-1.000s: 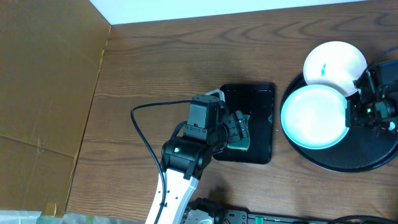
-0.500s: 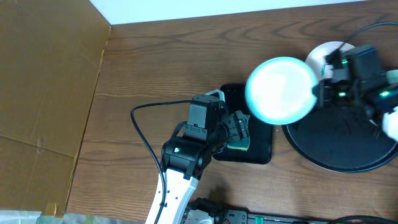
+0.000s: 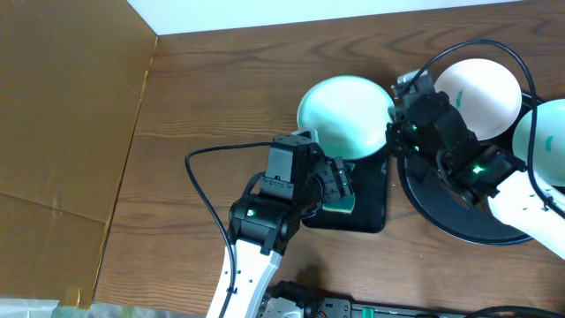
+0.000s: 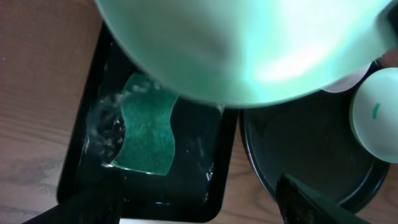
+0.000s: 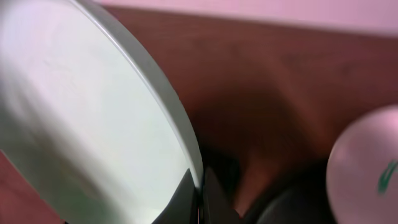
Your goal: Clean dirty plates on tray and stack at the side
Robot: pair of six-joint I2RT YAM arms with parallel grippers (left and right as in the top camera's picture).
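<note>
My right gripper is shut on the rim of a white plate, holding it tilted above the far end of the small rectangular tray. In the right wrist view the fingers pinch that plate's edge at my gripper. Two more plates lie on the round black tray: one at the back, and one at the right edge with a teal smear. My left gripper hangs open over a green sponge in the rectangular tray, nothing between its fingers.
A brown cardboard sheet covers the table's left side. A black cable loops beside the left arm. Bare wood table lies behind the rectangular tray. A white wall edge runs along the back.
The right gripper has carried its plate leftward off the round tray to above the rectangular tray. The plate at the right edge has come into view. The left arm has not moved.
</note>
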